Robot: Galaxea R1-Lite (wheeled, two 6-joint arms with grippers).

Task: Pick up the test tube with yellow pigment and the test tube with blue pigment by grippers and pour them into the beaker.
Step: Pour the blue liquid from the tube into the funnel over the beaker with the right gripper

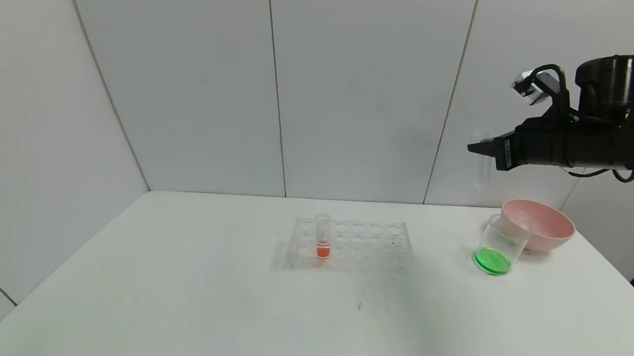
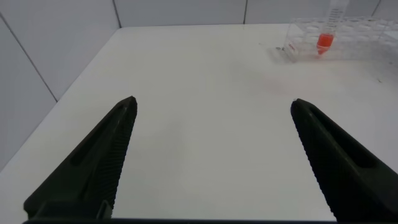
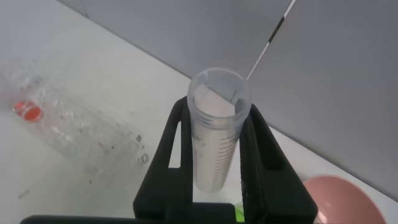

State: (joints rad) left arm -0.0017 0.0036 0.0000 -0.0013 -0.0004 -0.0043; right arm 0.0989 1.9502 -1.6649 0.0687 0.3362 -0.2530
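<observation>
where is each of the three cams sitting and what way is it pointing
Head view: high on the robot, looking forward and down at the white table, rack and beaker; right gripper raised at right.
Left wrist view: low over the table, between its open fingers.
Right wrist view: along its fingers clamping an empty tube.
All three views show the orange tube.
</observation>
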